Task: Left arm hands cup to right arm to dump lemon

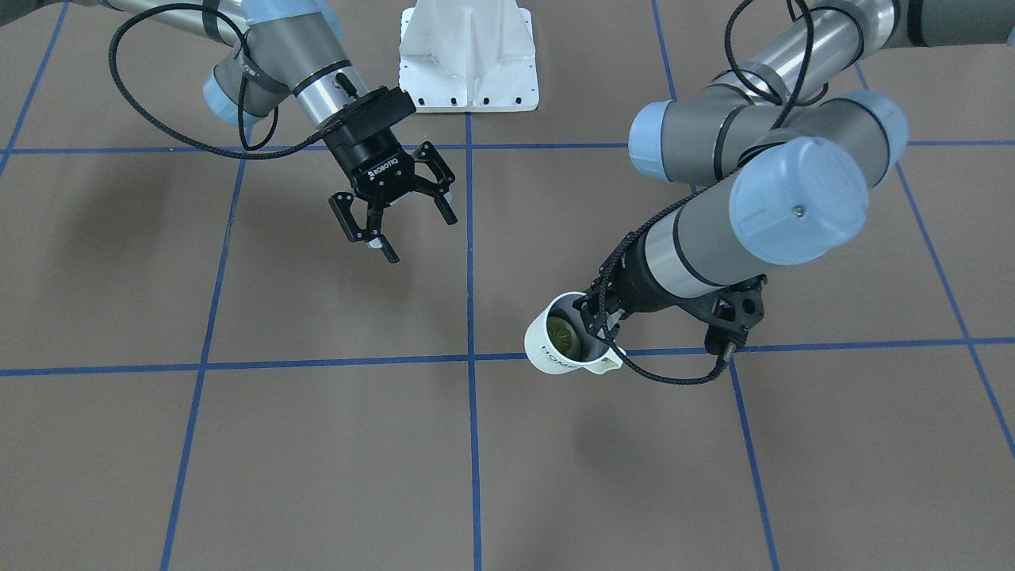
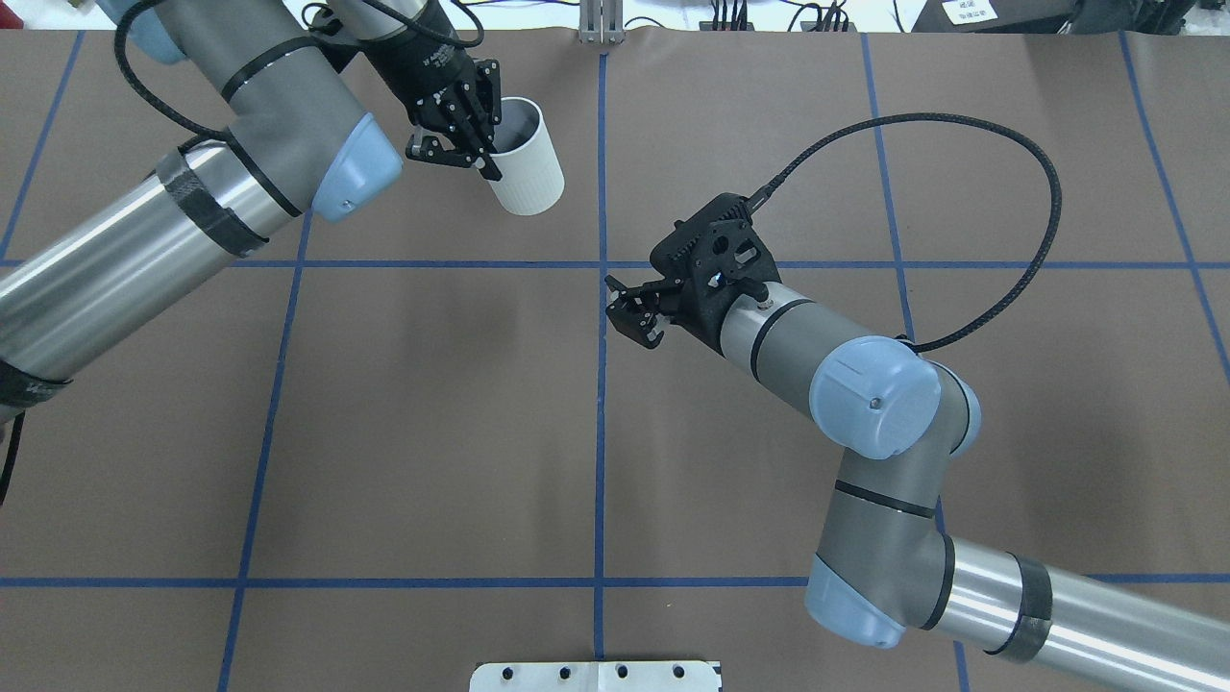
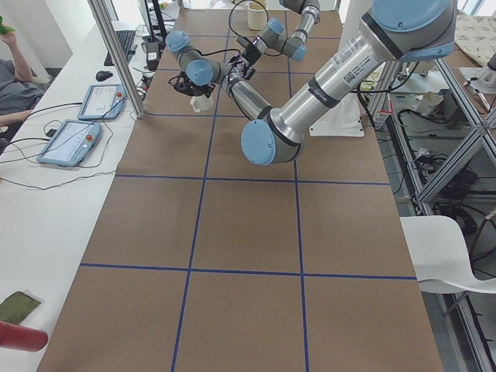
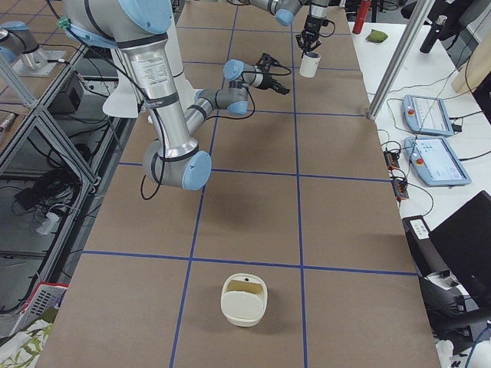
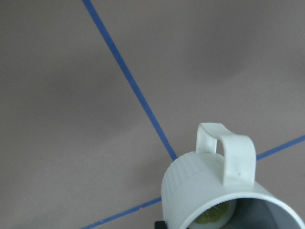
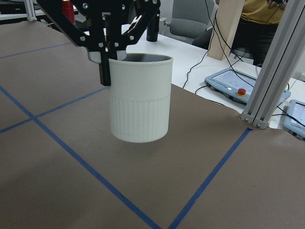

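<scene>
Left claw [image 2: 471, 154] pinches the cup [image 2: 527, 168] by its rim, upright and seemingly clear of the bench [image 1: 317, 444], so the lemon [image 1: 564, 333] cannot spill; right claw [image 1: 422, 238] hangs open, facing it.

site: robotics lab | signs: teach pendants [image 4: 426, 116], aluminium framing [image 6: 277, 67], blue-taped table [image 2: 432, 432] (operators' desk [image 3: 46, 217] alongside)

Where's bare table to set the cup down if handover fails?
Bare paper lies right below the cup in the left gripper, and across the squares between the open right gripper and the base plate. Crowded: the centre line by that gripper; a cream container sits toward the right end.
</scene>
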{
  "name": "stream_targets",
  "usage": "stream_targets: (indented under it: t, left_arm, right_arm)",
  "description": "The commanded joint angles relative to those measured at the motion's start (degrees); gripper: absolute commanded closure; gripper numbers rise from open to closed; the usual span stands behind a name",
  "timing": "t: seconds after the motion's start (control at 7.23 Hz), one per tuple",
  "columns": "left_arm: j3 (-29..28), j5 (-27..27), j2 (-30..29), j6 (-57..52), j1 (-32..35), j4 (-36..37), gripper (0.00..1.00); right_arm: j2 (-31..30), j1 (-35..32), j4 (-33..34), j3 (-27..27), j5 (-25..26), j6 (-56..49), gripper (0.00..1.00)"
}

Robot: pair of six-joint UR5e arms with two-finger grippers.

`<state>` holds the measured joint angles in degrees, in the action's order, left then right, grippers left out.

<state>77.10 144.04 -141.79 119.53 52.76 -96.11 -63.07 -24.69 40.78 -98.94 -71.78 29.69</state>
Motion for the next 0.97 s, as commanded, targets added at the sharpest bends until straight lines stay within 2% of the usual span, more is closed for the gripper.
stream_targets:
  t: [0.0,0.83]
  left_arm:
    - [-0.37,0.01,-2.60,3.16,-2.65,-1.36,1.00]
    - [-0.11,1.07,-3.14,3.25,-7.40,-3.29,1.00]
  right_arm:
    - [0.23,0.17,-0.08,0.59,0.67,0.02,0.00]
    - [0.14,1.58,-0.17,1.47,2.79,0.02,0.00]
